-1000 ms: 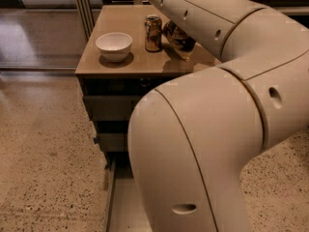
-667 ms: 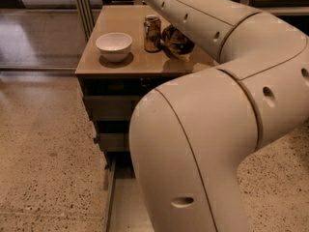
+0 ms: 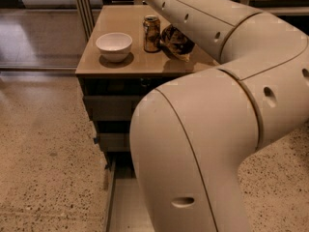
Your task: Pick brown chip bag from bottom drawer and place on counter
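Note:
The brown chip bag [image 3: 175,42] lies on the counter [image 3: 120,65], just right of a gold-brown can; my arm hides its right side. The bottom drawer [image 3: 121,204] is pulled out at the foot of the cabinet, and only a strip of its grey tray shows left of my arm. My arm [image 3: 227,105] fills the right half of the view and reaches over the counter toward the top edge. The gripper is over the chip bag, mostly hidden by my arm.
A white bowl [image 3: 114,46] sits on the counter's left part and a gold-brown can [image 3: 151,33] stands upright beside it. Two upper drawers [image 3: 108,108] show under the counter. Speckled floor [image 3: 43,153] lies to the left, and metal rails [image 3: 82,8] stand behind.

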Motion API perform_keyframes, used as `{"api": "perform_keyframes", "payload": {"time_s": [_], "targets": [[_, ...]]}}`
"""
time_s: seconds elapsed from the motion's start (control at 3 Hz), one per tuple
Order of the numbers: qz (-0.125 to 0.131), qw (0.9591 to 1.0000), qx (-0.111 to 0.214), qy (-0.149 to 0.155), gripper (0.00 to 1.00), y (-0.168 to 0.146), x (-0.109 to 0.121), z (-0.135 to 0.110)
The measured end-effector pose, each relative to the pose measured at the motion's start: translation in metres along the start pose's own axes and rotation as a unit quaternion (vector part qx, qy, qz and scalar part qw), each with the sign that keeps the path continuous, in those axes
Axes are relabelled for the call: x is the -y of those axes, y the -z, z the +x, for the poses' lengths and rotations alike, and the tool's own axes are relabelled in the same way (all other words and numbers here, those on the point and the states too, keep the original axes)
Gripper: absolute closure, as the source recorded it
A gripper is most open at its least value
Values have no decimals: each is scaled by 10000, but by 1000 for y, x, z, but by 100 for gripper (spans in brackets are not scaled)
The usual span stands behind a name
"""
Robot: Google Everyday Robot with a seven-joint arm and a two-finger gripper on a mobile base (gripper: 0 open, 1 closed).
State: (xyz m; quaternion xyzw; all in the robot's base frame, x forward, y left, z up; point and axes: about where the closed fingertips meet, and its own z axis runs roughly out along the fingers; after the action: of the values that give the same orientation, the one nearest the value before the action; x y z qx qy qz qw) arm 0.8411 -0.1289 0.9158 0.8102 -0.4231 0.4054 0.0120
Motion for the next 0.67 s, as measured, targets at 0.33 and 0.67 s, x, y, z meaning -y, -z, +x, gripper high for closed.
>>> {"api": "perform_keyframes", "payload": {"time_s": [0.33,0.67], "targets": [[-1,10000,0,0,58,0,0,0],[-1,10000,0,0,35,0,0,0]]}}
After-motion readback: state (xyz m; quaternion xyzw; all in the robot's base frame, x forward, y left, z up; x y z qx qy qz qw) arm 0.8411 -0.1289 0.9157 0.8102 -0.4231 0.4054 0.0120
